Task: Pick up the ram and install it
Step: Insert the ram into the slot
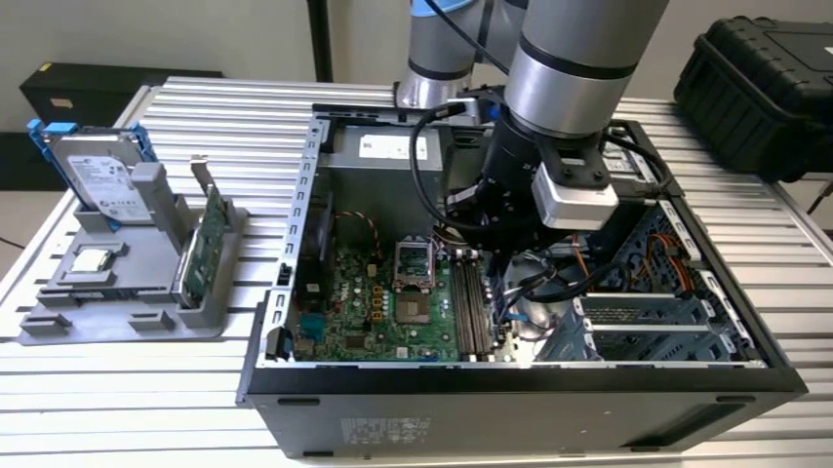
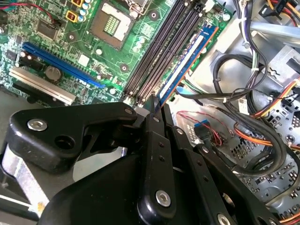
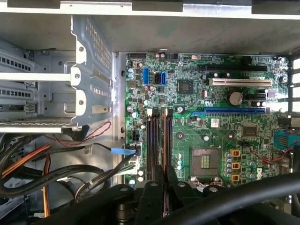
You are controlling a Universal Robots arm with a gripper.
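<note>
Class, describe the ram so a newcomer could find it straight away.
Inside the open computer case, find the green motherboard and its long parallel memory slots. The ram is the thin stick pinched in the gripper alongside them; unlike the dark slots, it shows blue with an orange edge.

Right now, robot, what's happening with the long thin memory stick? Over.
Black gripper shut on long thin blue ram stick. Ram above the black memory slots, not yet seated. Black cables close beside.

Bright even room light, soft shadow inside the computer case (image 1: 521, 375), glare on the ribbed table (image 1: 131, 390), hand (image 2: 153, 104) dark in the foreground
</note>
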